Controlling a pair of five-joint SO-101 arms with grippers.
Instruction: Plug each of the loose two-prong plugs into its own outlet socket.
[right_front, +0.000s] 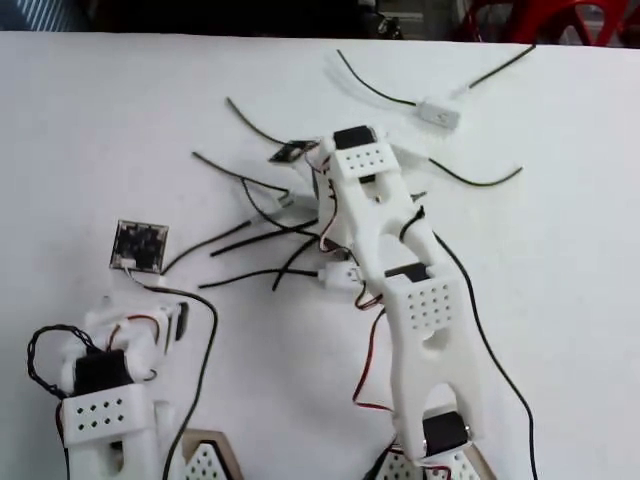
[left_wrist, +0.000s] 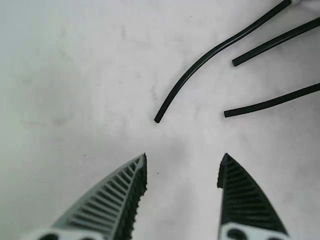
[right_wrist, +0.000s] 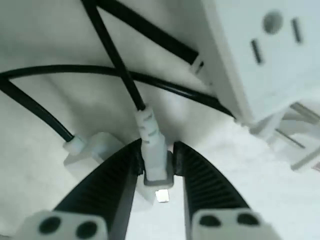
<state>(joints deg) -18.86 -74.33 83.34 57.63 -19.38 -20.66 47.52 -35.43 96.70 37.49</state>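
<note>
My main worry is the grip. The right end effector (right_wrist: 157, 148) is closed onto a white two-prong plug (right_wrist: 154, 162), pinching its narrow body close to the fingertips. If the prongs meet the slots off-line, a push against the outlet socket (right_wrist: 265, 55) could twist the plug or squeeze it out. I cannot make out the held plug's prongs clearly. The socket's face sits just beside the plug but at an angle to it, so I judge a re-aim is needed before any push. The black cables (right_wrist: 125, 75) cross one another right behind the plug. Dragging one could tug the neighbouring plug (right_wrist: 92, 147) lying against the fingers, or slide the light socket block away. The right arm (right_front: 380, 210) reaches far out from the near edge of the desk (right_front: 90, 120) to its middle, with the wrist pitched down over the tangle. The left arm (right_front: 105, 400) is folded back at the near left corner. The left end effector (left_wrist: 182, 160) is spread wide, holding nothing, over bare desk with loose cable ends (left_wrist: 160, 117) just ahead.
</note>
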